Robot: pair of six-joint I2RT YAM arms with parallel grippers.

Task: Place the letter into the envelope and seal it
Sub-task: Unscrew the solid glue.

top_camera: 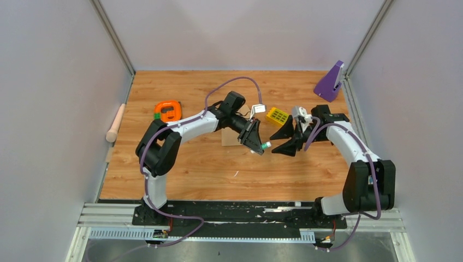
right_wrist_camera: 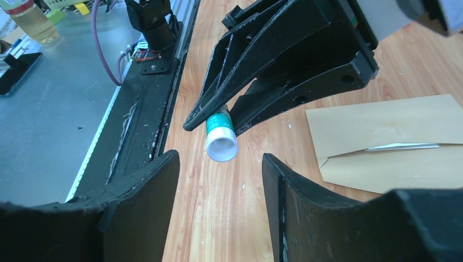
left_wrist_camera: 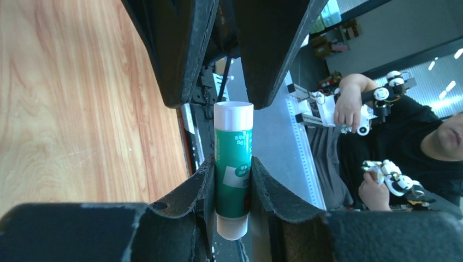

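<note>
Now, over the pale-walled wood table, left tool clamps a likely glue stick; right tool apart

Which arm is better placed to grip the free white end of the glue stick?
Right: the open right gripper faces that end of the glue stick, while the left gripper clamps its body.
</note>
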